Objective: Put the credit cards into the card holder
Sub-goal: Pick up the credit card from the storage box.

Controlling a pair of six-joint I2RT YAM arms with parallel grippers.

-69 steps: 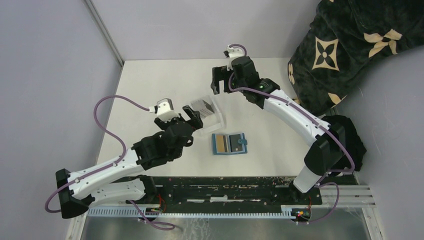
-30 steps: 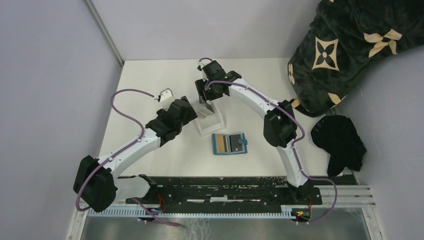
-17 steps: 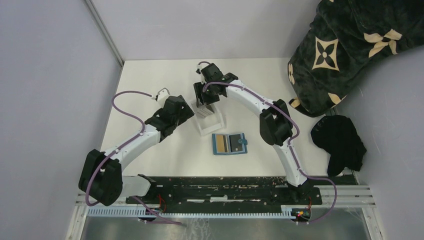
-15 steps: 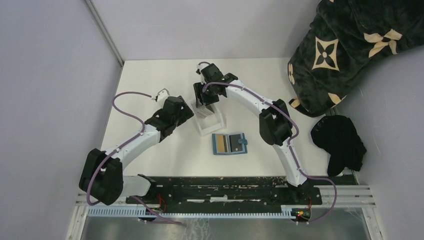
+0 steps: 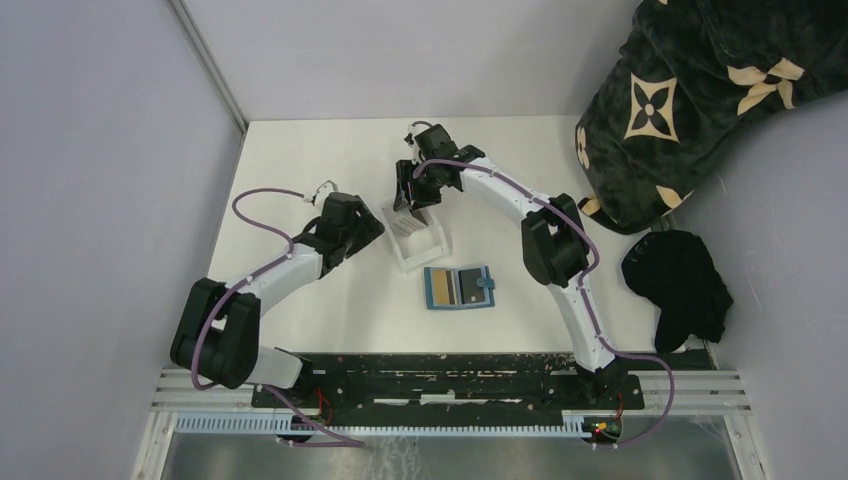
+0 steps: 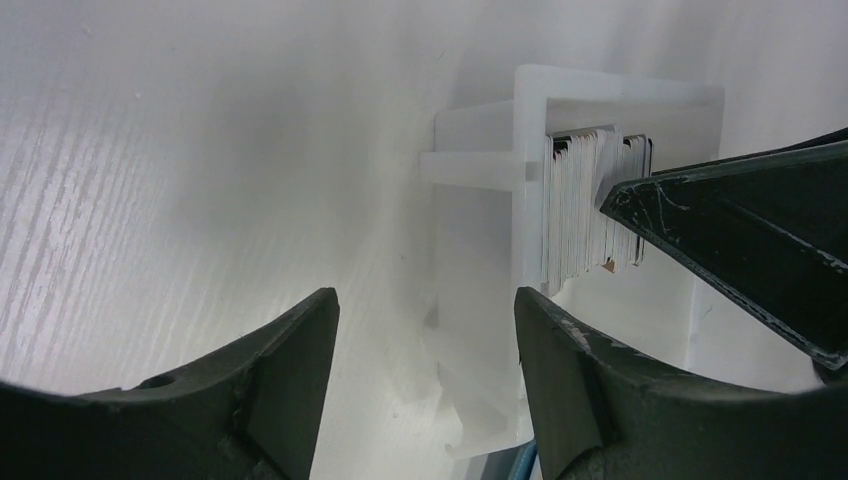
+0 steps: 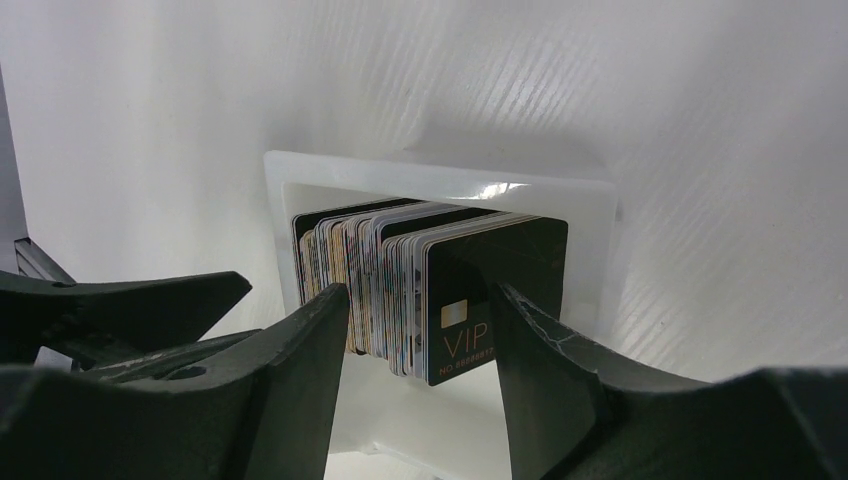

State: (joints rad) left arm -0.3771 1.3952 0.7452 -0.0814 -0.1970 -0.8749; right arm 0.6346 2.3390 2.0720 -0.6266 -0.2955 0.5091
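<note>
Teal-blue folding card holder (image 5: 458,287) lies open and flat just below the centre of the overhead view, well apart from both arms. A gold-yellow card appears to sit on its left half, though it is too small to tell for sure.

Above it and slightly to the left, a clear plastic tray (image 5: 424,250) stands on the white table (image 5: 300,160). The thin rectangular credit cards (image 7: 385,245) are packed upright in this tray, face to face. A black VIP card (image 7: 455,310) is at the near end of the stack.

The right gripper (image 7: 415,295) hangs over the stack. Its two dark fingers are spread, one either side of the front cards, and are not visibly pinching any of them. The left gripper (image 6: 425,300) sits low beside the tray, in the lower part of its own wrist view. Its fingers are parted too, with the tray's outer wall in the gap between them.

Expect the cards to be light, stiff and slick. Because they are pressed so tightly together, a neighbour may ride up with the one you pull. Take the outermost card by its exposed top edge and pinch across its two faces.

The tray looks light as well (it may slide or lift with the card). Bracing its wall with the left fingers seems wise.
</note>
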